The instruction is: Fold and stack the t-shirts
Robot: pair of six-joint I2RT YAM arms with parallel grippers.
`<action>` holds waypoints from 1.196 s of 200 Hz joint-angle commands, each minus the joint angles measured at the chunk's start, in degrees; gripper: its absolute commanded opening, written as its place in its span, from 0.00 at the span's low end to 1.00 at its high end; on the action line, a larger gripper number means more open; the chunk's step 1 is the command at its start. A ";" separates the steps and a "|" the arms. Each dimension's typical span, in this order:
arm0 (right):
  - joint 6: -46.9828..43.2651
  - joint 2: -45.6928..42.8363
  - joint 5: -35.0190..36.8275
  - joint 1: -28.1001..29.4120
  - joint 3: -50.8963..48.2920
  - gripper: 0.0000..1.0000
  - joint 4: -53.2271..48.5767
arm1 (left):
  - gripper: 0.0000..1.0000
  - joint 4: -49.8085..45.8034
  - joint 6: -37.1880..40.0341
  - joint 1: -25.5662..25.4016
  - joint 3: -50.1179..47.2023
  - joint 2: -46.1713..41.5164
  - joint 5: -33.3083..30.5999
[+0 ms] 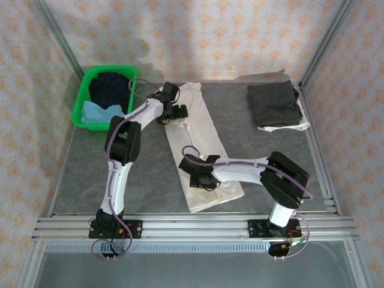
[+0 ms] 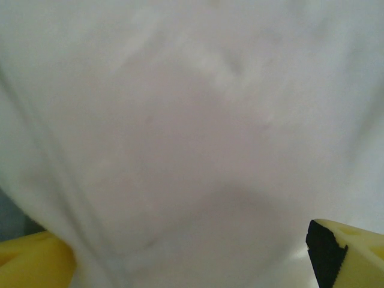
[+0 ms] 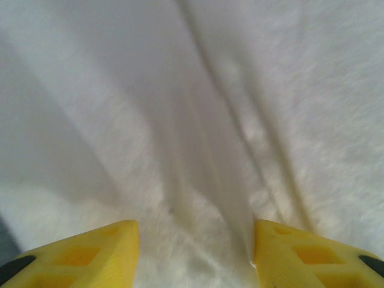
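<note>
The long off-white cloth t-shirt (image 1: 199, 129) lies on the grey worktop (image 1: 90, 174) as a narrow strip. Its long axis runs aslant from far left to near right. One arm is at each end of it, so the next fold most likely brings the ends together along that axis.

The left end effector (image 1: 174, 113) sits low over the far end with its jaws spread wide, and the pale cloth fills the gap between them (image 2: 189, 264). It grips nothing.

The right end effector (image 1: 197, 178) is over the near end. Its jaws are about halfway apart and straddle a lengthwise crease (image 3: 195, 252), and no cloth looks pinched.

Each arm is nearest its own end of the strip.

The green plastic basket (image 1: 80, 105) stands at the far left, just beside the left arm. It holds a dark navy shirt (image 1: 111, 87) and a light blue shirt (image 1: 96, 113). The folded dark grey shirt (image 1: 275, 103) rests at the far right, well apart from the strip. Nothing lies across the strip but the arms themselves.
</note>
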 commanded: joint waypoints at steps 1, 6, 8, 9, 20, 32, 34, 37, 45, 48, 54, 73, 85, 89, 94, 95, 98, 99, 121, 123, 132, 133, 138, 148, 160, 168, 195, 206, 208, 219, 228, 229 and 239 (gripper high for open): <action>-0.30 -0.84 -1.97 0.40 2.50 0.53 0.55 | 0.97 -6.20 3.32 0.32 9.07 7.40 4.38; -0.99 -1.10 -2.09 0.39 3.13 0.53 0.30 | 0.96 -6.94 3.68 0.32 11.06 8.63 5.10; -1.47 -1.29 -1.93 0.33 3.57 0.53 -0.23 | 0.96 -7.13 3.83 0.32 11.78 9.08 5.33; -1.47 -1.29 -1.93 0.33 3.57 0.53 -0.23 | 0.96 -7.19 3.88 0.32 12.14 9.29 5.50; -3.08 -2.34 0.40 0.38 5.89 0.53 -3.64 | 0.95 -8.55 4.62 0.15 16.21 11.75 7.86; -4.28 -4.38 5.11 0.26 7.17 0.54 -7.25 | 0.95 -10.41 4.77 -0.09 20.30 13.80 8.30; -4.49 -4.73 5.89 0.27 7.16 0.54 -7.61 | 0.95 -10.70 4.87 -0.11 20.88 14.11 8.26; -4.81 -5.26 7.01 0.23 7.10 0.55 -8.15 | 0.95 -10.94 4.82 -0.12 21.75 14.45 8.32; -5.19 -6.81 9.54 -0.74 6.12 0.55 -9.52 | 0.95 -10.93 4.60 -0.25 23.37 15.22 8.88; -5.20 -6.94 9.72 -0.87 5.98 0.55 -9.58 | 0.95 -10.75 4.37 -0.29 23.75 15.47 9.07; -5.35 -7.65 10.58 -1.60 4.80 0.56 -9.49 | 0.96 -10.37 4.06 -0.38 24.84 16.05 9.43; -5.63 -7.76 10.82 -3.22 0.95 0.55 -7.54 | 0.97 -10.00 2.81 -0.80 29.52 19.00 11.32; -5.60 -6.46 9.68 -3.31 -0.24 0.55 -6.57 | 0.97 -10.49 2.10 -1.29 32.68 20.99 12.31; -5.36 -6.08 9.26 -3.30 -0.42 0.55 -6.18 | 0.98 -10.50 1.89 -1.35 33.45 21.47 12.57; -4.91 -5.61 8.49 -3.36 -1.03 0.54 -5.36 | 0.98 -10.56 1.52 -1.50 34.29 22.11 12.61; -4.88 -5.50 8.27 -3.33 -1.20 0.54 -5.17 | 0.98 -10.57 1.45 -1.56 34.38 22.17 12.66; -4.51 -5.26 7.58 -3.30 -1.56 0.54 -4.55 | 0.98 -10.51 1.25 -1.59 34.80 22.42 12.62; -4.42 -5.15 7.33 -3.30 -1.68 0.54 -4.37 | 0.98 -10.50 1.14 -1.60 34.85 22.42 12.62; -1.16 -3.12 3.64 -1.28 -3.91 0.54 0.27 | 1.00 -10.56 0.16 -1.87 35.30 21.73 12.43; -0.98 -2.78 3.54 -1.06 -3.91 0.54 0.36 | 1.00 -10.69 0.16 -1.88 35.34 21.47 12.30; -0.09 -1.55 3.12 0.04 -3.63 0.54 0.50 | 1.00 -11.42 0.25 -1.86 35.25 19.99 11.42; -0.05 -1.45 3.04 0.13 -3.55 0.54 0.53 | 1.00 -11.48 0.29 -1.87 35.16 19.84 11.36; 0.07 -0.82 2.46 0.55 -3.26 0.53 0.56 | 1.00 -12.19 0.62 -1.84 35.03 18.81 10.71; 0.31 -0.16 1.12 1.11 -2.72 0.52 0.43 | 1.00 -13.52 1.22 -1.88 33.89 16.23 8.73; 0.43 -1.11 0.54 1.51 -2.59 0.52 -0.21 | 1.00 -14.52 2.06 -1.79 30.77 11.74 5.85; 0.34 -2.69 0.53 1.63 -2.68 0.52 -1.19 | 1.00 -14.32 2.53 -1.70 27.33 8.24 3.90; -0.98 -10.73 7.13 1.51 -2.09 0.54 -9.30 | 1.00 -11.46 2.86 -0.39 15.58 -2.61 -0.39; -1.96 -13.54 9.57 0.81 -1.60 0.55 -12.61 | 1.00 -11.08 2.62 0.28 12.36 -5.71 -1.69; -2.17 -14.39 10.29 0.44 -1.59 0.55 -13.35 | 1.00 -11.15 2.66 0.38 11.85 -6.24 -1.91; -2.60 -17.46 12.39 -1.44 -2.30 0.56 -15.50 | 1.00 -11.54 3.18 0.75 8.57 -9.42 -3.17; -2.99 -19.87 13.01 -3.46 -4.00 0.56 -16.09 | 1.00 -11.26 3.32 0.71 3.38 -13.05 -4.41; -3.00 -20.06 13.08 -3.73 -4.22 0.56 -16.07 | 1.00 -11.10 3.32 0.69 2.66 -13.51 -4.46; -2.71 -22.17 13.69 -5.75 -7.02 0.56 -15.88 | 1.00 -8.36 2.71 0.38 -6.23 -19.26 -4.53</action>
